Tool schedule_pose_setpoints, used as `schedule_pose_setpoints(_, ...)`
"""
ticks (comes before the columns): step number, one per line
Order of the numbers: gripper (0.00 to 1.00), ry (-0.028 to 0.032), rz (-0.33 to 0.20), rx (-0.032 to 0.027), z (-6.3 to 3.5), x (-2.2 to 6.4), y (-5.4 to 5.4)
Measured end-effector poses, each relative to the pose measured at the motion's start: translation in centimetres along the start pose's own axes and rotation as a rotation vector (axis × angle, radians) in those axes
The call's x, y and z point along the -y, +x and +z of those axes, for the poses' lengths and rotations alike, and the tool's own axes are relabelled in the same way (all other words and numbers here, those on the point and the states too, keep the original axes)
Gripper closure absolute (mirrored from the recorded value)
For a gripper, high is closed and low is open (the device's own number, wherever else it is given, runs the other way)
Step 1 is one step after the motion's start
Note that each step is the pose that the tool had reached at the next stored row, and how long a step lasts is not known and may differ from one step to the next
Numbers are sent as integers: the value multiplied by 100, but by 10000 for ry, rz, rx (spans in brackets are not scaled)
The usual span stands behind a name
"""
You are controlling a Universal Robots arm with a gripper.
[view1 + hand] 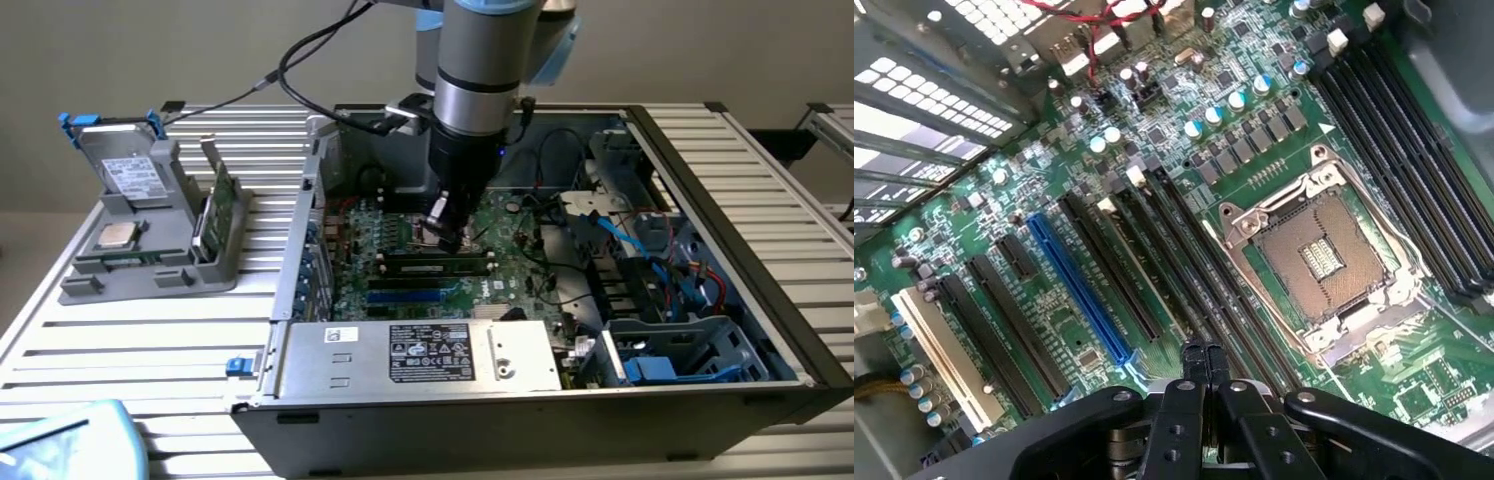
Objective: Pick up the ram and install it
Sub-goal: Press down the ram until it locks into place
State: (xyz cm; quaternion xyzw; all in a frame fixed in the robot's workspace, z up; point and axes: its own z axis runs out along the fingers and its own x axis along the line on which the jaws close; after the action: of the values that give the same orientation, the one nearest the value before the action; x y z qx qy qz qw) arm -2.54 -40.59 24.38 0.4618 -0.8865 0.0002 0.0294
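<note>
Closed, with its two fingertips pressed together and nothing visible between them, the end effector (pixel 447 238) hangs inside the open case (pixel 747 300), low over the motherboard (pixel 400 250). From the exterior view, a ram (pixel 434 266) lies seated in a slot just below the fingertips, a dark stick running across the board; whether the tips touch it cannot be told. This view also takes in the grey rack (pixel 147 250) on the desk (pixel 134 340) at the exterior view's left, well apart from the case, where another ram (pixel 220 215) stands on edge beside a drive (pixel 131 175) and a processor (pixel 118 236). A power supply (pixel 414 355) with a label sits at the near edge of the case. The wrist view brings the board up close: the end effector (pixel 1203 357) points down at a bank of long black slots (pixel 1194 260), with a blue slot (pixel 1079 290) and a white slot (pixel 944 355) farther along, and the open socket (pixel 1324 260) beside them with its metal frame. A second bank of black slots (pixel 1414 150) runs past the socket on its other side.
</note>
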Motion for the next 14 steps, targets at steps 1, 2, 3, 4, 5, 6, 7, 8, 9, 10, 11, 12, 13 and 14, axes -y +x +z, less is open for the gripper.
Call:
schedule_pose_setpoints(1,89,18,120,21,3,0,0)
schedule_pose_setpoints(2,89,34,239,41,5,0,-1)
schedule_pose_setpoints(3,89,47,369,58,6,0,-1)
schedule_pose_setpoints(4,89,56,499,72,7,0,-1)
schedule_pose_setpoints(5,89,58,642,80,8,0,0)
schedule_pose_setpoints(6,89,53,794,86,9,0,-1)
schedule_pose_setpoints(7,89,45,950,89,10,0,0)
schedule_pose_setpoints(8,89,38,1107,93,10,0,0)
schedule_pose_setpoints(9,89,30,1273,96,11,0,0)
schedule_pose_setpoints(10,89,21,1435,100,12,0,0)
schedule_pose_setpoints(11,89,14,1587,103,12,0,-1)
schedule_pose_setpoints(12,89,6,1749,107,13,0,0)
schedule_pose_setpoints(13,89,-1,1901,110,14,0,-1)
schedule_pose_setpoints(14,89,-10,2064,113,14,0,-1)
